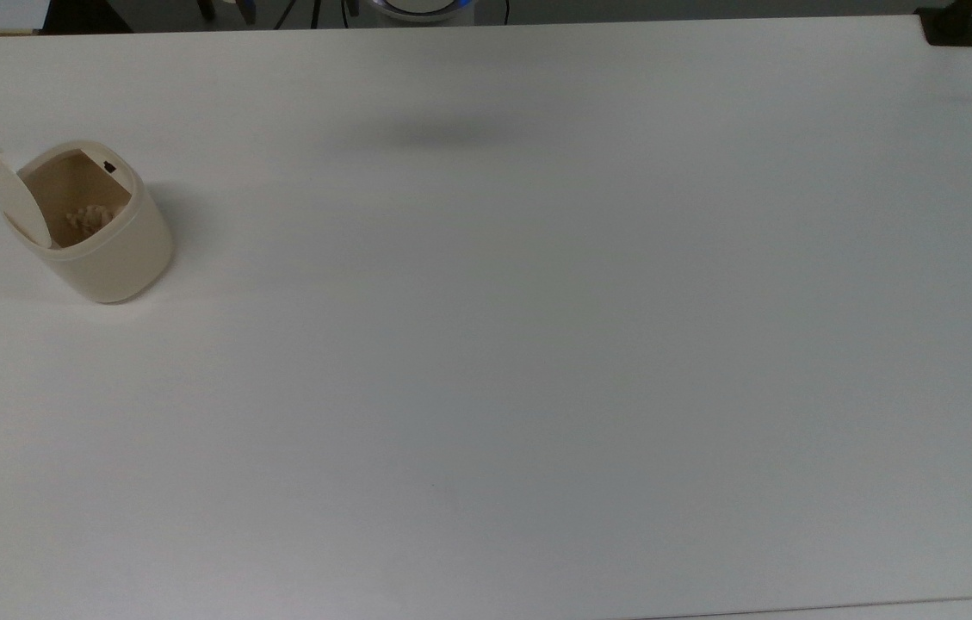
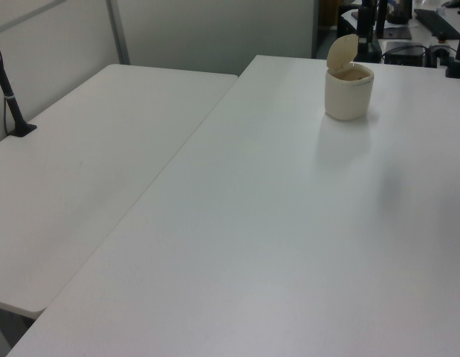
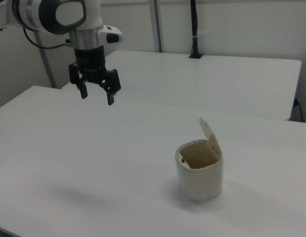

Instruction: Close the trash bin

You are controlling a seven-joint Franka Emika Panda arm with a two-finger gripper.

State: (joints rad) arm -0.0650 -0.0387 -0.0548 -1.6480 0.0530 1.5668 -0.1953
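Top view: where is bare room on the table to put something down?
Nearly all the white table is bare, from the trash bin to the top view's right edge. It is crowded only at the bin, with its raised lid, near the top view's left edge.

1 trash bin [image 1: 107,250], 2 tables [image 2: 289,223], 1 gripper [image 3: 97,96].

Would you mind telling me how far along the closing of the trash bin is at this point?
Nothing looks done yet: the trash bin stands on the white table with its lid tipped up, and scraps show inside in the top view. The tool hangs open in the air, well away from the bin, holding nothing. Left to do: reach the lid and push it down until it shuts.
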